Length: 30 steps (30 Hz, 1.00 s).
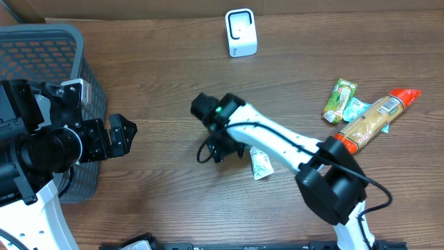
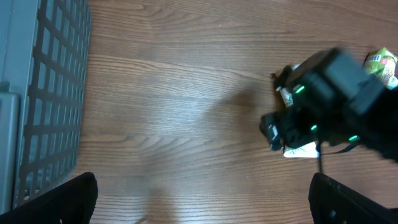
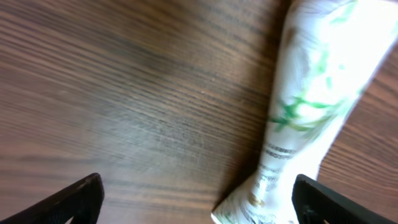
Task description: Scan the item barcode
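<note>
Four packets lie on the counter (image 1: 159,62). A white green-printed sachet (image 1: 261,165) sits below the single barcode scanner (image 1: 241,32), with the right arm between them, and a green pouch (image 1: 339,101), teal packet (image 1: 358,109) and orange-capped bag (image 1: 378,119) cluster to the scanner's lower right. The right end effector (image 3: 199,202) is spread around the sachet without pinching it, and its wrist view shows the sachet's print. The left end effector (image 1: 123,136) is spread and empty, lower left of the scanner beside the one grey basket (image 1: 48,42).

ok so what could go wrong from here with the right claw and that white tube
The right claw hangs open with the white tube off to one side, so closing may only nudge it. The tube lies flat on the table, so a grab may scrape wood. The scanner stands well away; a weak grip could drop it.
</note>
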Available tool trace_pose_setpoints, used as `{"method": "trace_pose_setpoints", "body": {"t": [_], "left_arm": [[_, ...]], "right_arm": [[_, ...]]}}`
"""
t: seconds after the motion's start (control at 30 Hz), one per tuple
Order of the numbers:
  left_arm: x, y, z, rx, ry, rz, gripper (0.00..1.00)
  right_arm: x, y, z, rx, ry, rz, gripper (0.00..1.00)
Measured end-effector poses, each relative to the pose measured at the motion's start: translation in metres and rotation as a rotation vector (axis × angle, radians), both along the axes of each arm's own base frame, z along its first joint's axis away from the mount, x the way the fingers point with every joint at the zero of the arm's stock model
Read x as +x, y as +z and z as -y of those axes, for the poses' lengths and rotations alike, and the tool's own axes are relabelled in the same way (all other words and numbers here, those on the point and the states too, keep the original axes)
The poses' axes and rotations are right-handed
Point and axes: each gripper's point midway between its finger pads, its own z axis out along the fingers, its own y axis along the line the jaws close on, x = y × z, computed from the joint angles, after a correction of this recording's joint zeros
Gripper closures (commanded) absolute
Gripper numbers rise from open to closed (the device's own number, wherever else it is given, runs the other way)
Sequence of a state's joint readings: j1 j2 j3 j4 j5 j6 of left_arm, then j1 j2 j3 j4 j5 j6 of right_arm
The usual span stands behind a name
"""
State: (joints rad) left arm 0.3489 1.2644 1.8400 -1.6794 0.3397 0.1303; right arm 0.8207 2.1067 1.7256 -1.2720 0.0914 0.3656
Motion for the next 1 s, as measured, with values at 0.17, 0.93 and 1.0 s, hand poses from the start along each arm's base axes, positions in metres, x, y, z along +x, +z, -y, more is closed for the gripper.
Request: {"method": "trace_pose_setpoints", "body": {"t": [0.17, 0.93, 1.0], "left_arm": [[0.000, 0.000, 0.000, 0.000, 0.000, 0.000, 0.00], [0.000, 0.000, 0.000, 0.000, 0.000, 0.000, 0.00], [0.000, 0.000, 0.000, 0.000, 0.000, 0.000, 0.00]], "right_arm": [[0.030, 0.045, 0.018, 0.132, -0.114, 0.028, 0.02], [0.078, 0.099, 0.097, 0.265, -0.187, 0.106, 0.00], [0.074, 0.093, 0.094, 0.294, -0.146, 0.076, 0.00]]}}
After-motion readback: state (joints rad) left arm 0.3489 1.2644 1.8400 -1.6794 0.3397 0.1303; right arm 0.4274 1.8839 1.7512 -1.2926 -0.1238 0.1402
